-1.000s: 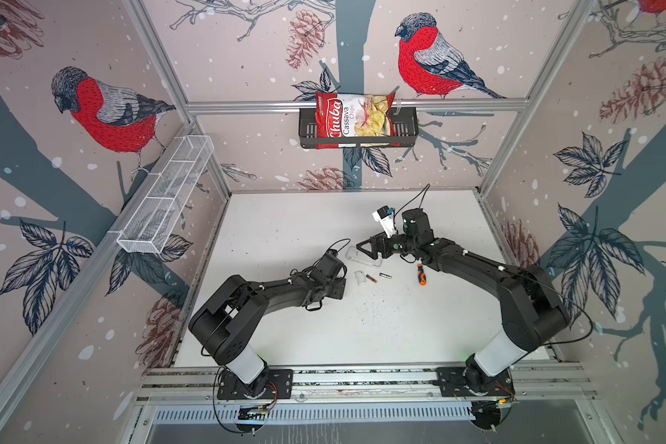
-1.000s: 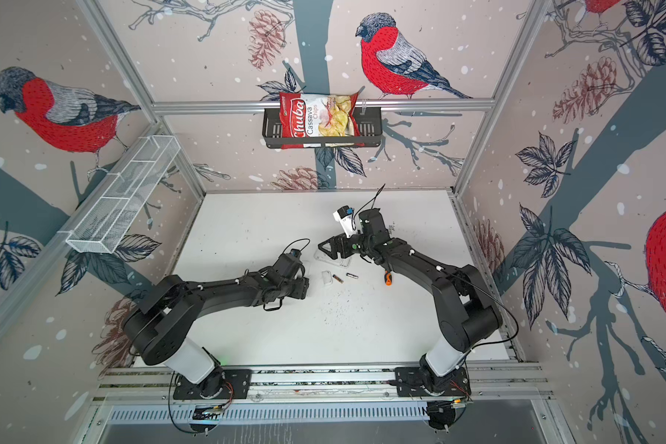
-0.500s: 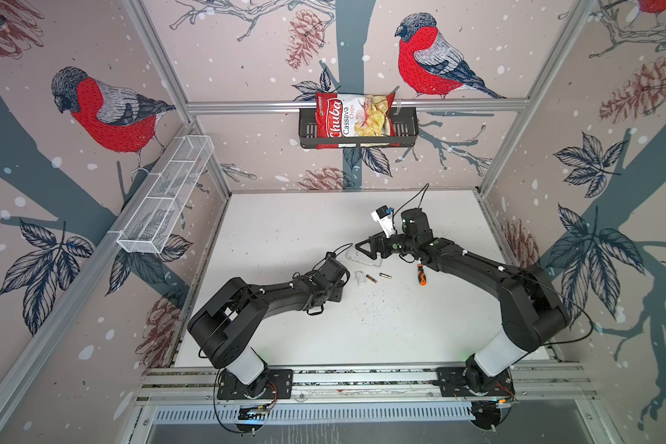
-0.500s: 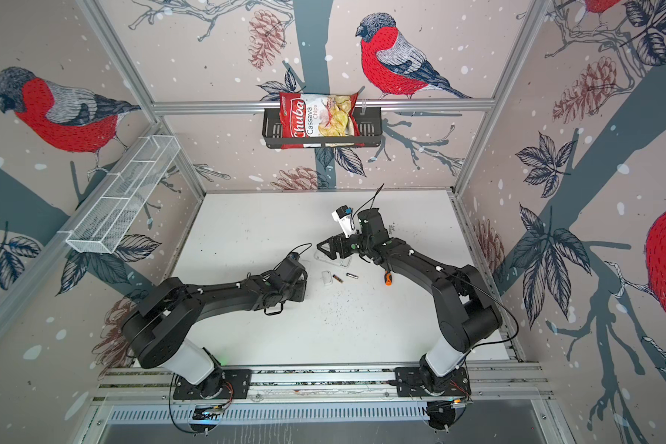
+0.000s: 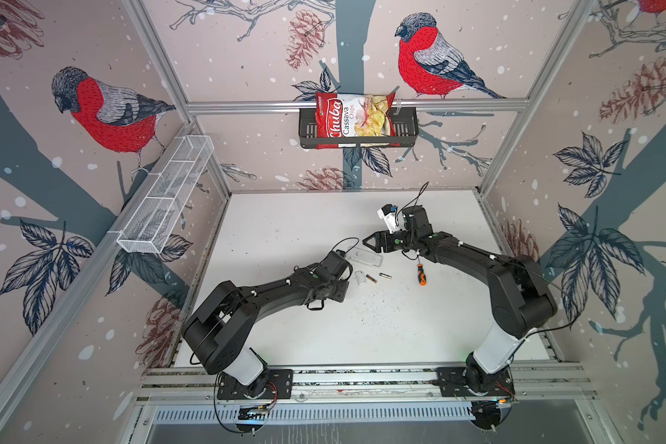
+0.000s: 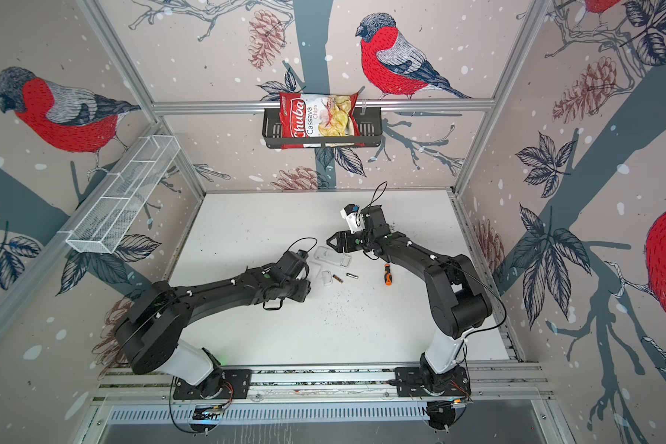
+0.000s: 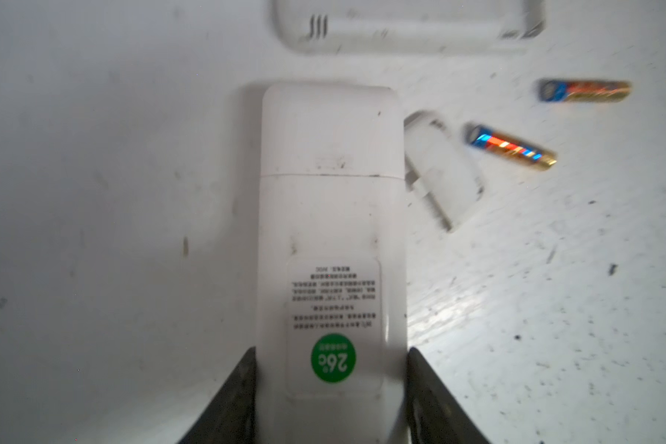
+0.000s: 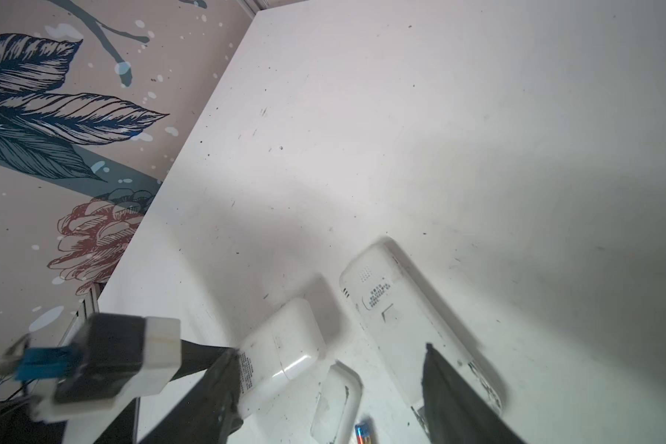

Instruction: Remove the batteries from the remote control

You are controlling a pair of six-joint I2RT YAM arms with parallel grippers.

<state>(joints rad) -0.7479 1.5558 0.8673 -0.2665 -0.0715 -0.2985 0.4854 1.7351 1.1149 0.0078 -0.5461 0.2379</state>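
Observation:
A white remote control (image 7: 329,215) is rising off the table, back up, its label and green sticker showing, and my left gripper (image 7: 330,357) is shut on its sides. Its battery lid looks closed. A loose white battery cover (image 7: 443,169) lies beside it. Two batteries (image 7: 512,148) (image 7: 583,91) rest on the table beyond the cover; both top views show them (image 5: 370,278) (image 6: 351,275). A second white remote (image 8: 400,319) lies just past them. My right gripper (image 8: 331,369) hovers open over that remote and the cover, holding nothing.
An orange-and-black screwdriver (image 5: 421,273) lies right of the batteries. A black wall basket (image 5: 308,130) holds a chips bag (image 5: 352,119) at the back. A white wire shelf (image 5: 162,207) hangs on the left wall. Dark specks dot the white table (image 5: 362,330).
My left gripper has closed on the white remote and its wrist has shifted slightly. The right arm has shifted a little to the right.

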